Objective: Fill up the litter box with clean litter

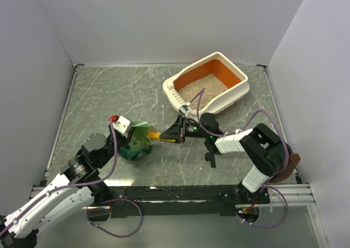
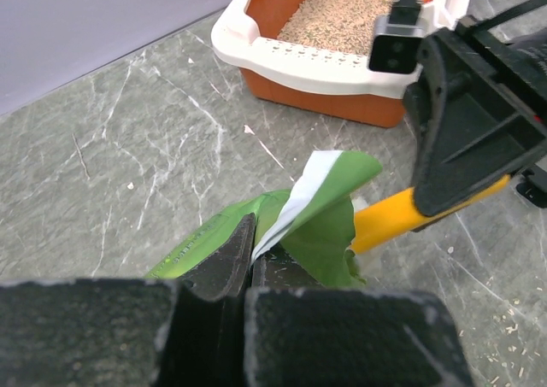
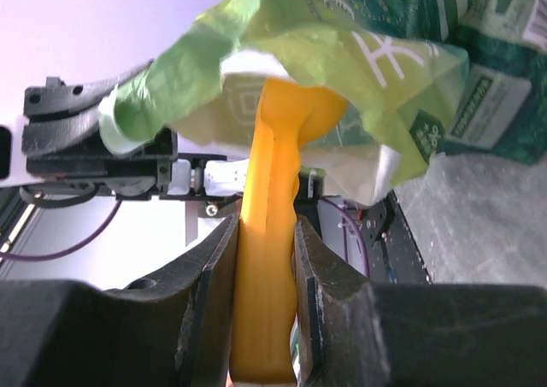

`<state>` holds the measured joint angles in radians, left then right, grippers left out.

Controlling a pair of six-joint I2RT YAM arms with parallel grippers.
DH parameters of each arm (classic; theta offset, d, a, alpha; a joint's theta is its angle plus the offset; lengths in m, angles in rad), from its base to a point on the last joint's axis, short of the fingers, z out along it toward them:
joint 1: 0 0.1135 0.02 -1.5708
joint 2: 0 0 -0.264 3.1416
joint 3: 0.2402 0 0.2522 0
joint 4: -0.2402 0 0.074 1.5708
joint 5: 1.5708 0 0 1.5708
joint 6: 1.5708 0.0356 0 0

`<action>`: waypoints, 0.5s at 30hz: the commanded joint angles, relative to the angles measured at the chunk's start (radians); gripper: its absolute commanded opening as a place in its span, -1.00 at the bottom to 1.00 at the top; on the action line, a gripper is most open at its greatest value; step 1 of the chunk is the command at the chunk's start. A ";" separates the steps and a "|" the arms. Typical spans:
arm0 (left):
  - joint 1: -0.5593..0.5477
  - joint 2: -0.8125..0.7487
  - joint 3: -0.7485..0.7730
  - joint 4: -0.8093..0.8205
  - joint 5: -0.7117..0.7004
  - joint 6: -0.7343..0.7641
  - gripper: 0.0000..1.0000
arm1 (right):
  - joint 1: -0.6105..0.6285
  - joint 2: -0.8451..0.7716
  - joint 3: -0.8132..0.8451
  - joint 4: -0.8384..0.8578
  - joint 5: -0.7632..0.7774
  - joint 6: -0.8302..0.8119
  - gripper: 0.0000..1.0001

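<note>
Tabletop (image 1: 109,94), right end effector (image 3: 265,242) tight around scoop (image 3: 273,139)

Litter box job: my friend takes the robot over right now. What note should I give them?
Left gripper: shut on the open edge of the green bag.
Right gripper: shut on the handle of the yellow scoop; its head is inside the bag.
Litter box: far right, apart from both arms.
Done: some litter lies in the box; orange shows at its far end.
Left to do: lift the scoop out, tip it into the box, probably repeat.
</note>
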<state>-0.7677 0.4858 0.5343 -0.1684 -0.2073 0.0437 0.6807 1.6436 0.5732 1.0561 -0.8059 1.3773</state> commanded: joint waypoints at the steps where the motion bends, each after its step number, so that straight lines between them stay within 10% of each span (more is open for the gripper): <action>1: -0.005 -0.016 0.015 0.099 0.008 -0.001 -0.99 | -0.020 -0.096 -0.064 0.127 -0.030 0.017 -1.00; 15: -0.007 -0.024 0.010 0.106 -0.006 0.007 -0.99 | -0.105 -0.365 -0.272 0.047 -0.012 -0.010 -1.00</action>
<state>-0.7704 0.4728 0.5331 -0.1635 -0.2081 0.0452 0.5934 1.3731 0.3397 1.0733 -0.7944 1.3907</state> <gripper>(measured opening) 0.013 0.341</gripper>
